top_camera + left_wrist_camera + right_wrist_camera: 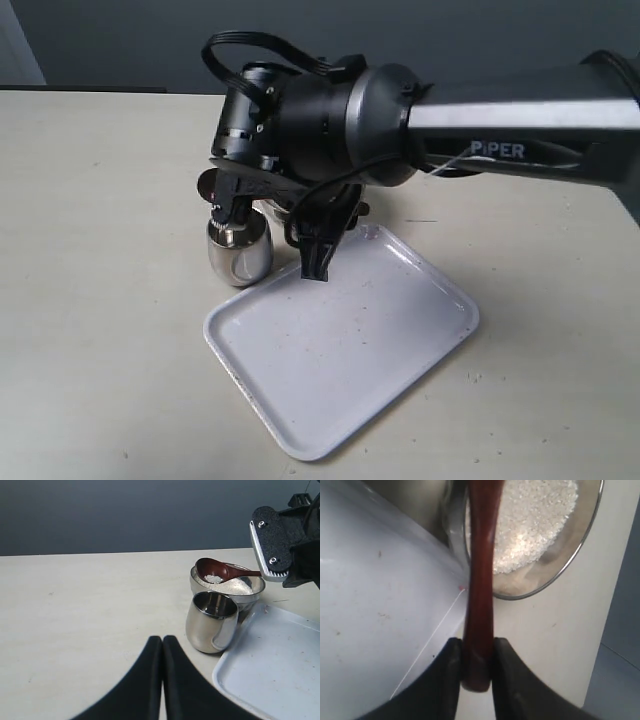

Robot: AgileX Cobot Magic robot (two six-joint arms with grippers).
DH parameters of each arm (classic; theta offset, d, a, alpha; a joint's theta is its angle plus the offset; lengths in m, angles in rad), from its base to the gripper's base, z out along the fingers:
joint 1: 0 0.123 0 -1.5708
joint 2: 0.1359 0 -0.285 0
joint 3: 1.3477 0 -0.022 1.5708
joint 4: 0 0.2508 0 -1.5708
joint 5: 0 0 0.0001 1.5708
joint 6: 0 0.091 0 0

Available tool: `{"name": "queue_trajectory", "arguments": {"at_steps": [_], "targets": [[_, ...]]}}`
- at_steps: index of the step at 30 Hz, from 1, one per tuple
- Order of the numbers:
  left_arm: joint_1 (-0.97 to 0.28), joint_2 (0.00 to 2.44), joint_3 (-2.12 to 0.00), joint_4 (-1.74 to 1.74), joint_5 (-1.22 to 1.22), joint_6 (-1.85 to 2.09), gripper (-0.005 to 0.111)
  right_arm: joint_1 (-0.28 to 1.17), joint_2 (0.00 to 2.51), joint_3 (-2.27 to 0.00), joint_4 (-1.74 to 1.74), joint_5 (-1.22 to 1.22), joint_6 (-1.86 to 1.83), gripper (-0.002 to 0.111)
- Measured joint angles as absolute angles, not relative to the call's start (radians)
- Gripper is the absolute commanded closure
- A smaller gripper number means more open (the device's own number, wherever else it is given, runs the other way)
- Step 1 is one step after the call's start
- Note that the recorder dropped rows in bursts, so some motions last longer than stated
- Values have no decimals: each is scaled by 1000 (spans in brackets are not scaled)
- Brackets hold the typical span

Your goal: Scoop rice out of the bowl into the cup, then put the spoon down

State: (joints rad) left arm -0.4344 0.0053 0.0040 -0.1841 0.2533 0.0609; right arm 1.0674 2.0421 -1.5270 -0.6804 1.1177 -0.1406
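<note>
The steel cup stands on the table against the tray's corner, with the wider steel bowl just behind it holding a mound of white rice. The reddish-brown spoon hovers level over the bowl's cup-side rim with a few grains in it. My right gripper is shut on the end of the spoon handle, above the bowl and rice. My left gripper is shut and empty, high over the table well to the left of the cup. In the exterior view the right wrist hides the bowl; the cup shows below it.
A white rectangular tray lies empty beside the cup and bowl, also seen as the tray and the tray. The right arm stretches in from the right. Bare beige table spreads to the left.
</note>
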Motion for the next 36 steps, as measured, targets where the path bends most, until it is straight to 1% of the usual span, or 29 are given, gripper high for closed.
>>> {"name": "queue_trajectory", "arguments": {"at_steps": [7,14,26,36], "targets": [[-434,5,4,-184,253,61,106,1073,2068,-1527,-775,1094,-65,109],[-434,5,4,-184,253,61,106,1115,2070,-1407,-908,1043,89,109],[-434,5,4,-184,253,61,106,1120,2070,-1253,-1206,988,374,109],[-434,5,4,-184,253,61,106,1163,2070,-1227,-1326,997,465,109]]}}
